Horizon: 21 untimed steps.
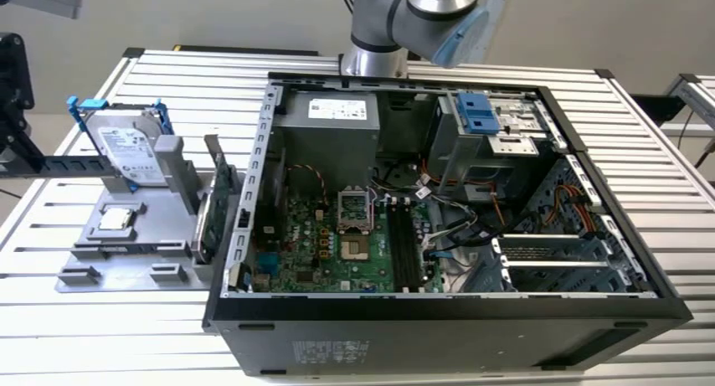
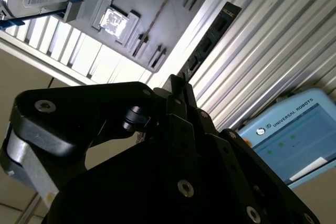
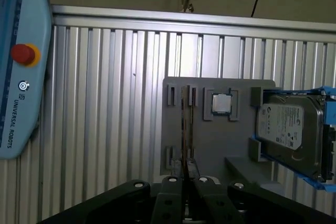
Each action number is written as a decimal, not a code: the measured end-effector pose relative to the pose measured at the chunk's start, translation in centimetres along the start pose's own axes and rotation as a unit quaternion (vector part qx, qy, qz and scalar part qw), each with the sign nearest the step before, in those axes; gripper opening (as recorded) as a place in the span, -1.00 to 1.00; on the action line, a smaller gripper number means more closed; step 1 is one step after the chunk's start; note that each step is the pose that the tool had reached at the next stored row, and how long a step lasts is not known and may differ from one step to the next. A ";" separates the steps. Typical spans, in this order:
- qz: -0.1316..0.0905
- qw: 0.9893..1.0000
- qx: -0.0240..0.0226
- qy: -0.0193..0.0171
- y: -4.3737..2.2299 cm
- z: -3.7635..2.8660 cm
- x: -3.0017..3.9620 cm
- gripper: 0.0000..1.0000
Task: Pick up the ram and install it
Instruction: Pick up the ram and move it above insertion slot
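The ram point(image 3: 185, 124) is a thin dark stick seen edge-on. Another stands in the slots of a grey fixture point(image 3: 202, 145) on the slatted table, and shows as a thin line in the second wrist view point(image 2: 157, 19). My gripper point(image 3: 185, 178) hangs well above the fixture, its tips at the ram's end. The black fingers point(image 2: 181, 103) meet at a point, shut on the ram between them. In the exterior view the arm point(image 1: 414, 18) rises behind the open computer case point(image 1: 447, 193), whose motherboard carries long dark memory slots point(image 1: 404, 244).
On the fixture point(image 1: 123, 244) sit a square silver processor chip point(image 3: 221, 104) and a hard drive point(image 3: 286, 127) in a blue frame. A light-blue teach pendant point(image 3: 18, 72) lies on the table. The dark long ram is held in my gripper's tips.
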<state>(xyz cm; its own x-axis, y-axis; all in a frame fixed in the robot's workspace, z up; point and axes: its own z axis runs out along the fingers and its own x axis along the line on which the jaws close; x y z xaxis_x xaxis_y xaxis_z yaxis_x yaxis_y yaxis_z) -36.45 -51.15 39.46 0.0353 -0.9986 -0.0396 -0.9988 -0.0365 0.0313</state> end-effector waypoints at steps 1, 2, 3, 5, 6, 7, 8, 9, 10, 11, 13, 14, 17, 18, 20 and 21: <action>0.000 1.000 0.000 0.000 -0.04 0.00 0.00 -1.00; 0.000 1.000 0.000 0.000 -0.07 0.00 0.00 -1.00; 0.000 1.000 0.000 0.000 -0.12 -0.01 0.01 -1.00; 0.000 1.000 0.000 0.000 -0.22 -0.01 0.01 -1.00; 0.000 1.000 0.000 0.000 -0.31 -0.01 0.01 -1.00; 0.000 1.000 0.000 0.000 -0.42 -0.02 0.02 -1.00; 0.000 1.000 0.000 0.000 -0.51 -0.02 0.02 -1.00; 0.000 1.000 0.000 0.000 -0.61 -0.02 0.02 -1.00; 0.000 1.000 0.000 0.000 -0.70 -0.03 0.03 -1.00; 0.000 1.000 0.000 0.000 -0.77 -0.03 0.03 -1.00; 0.000 1.000 0.000 0.000 -0.93 -0.03 0.04 -1.00; 0.000 1.000 0.000 0.000 -1.02 -0.03 0.04 -1.00; 0.000 1.000 0.000 0.000 -1.23 -0.04 0.04 -1.00; 0.000 1.000 0.000 0.000 -1.32 -0.05 0.05 -1.00; 0.000 1.000 0.000 0.000 -1.48 -0.05 0.06 -1.00; 0.000 1.000 0.000 0.000 -1.56 -0.05 0.06 -1.00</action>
<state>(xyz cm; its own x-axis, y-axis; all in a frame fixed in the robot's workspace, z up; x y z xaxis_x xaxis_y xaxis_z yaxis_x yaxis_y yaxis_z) -34.89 -51.16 39.47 0.0354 -0.9986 -0.0396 -0.9988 -0.0367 0.0316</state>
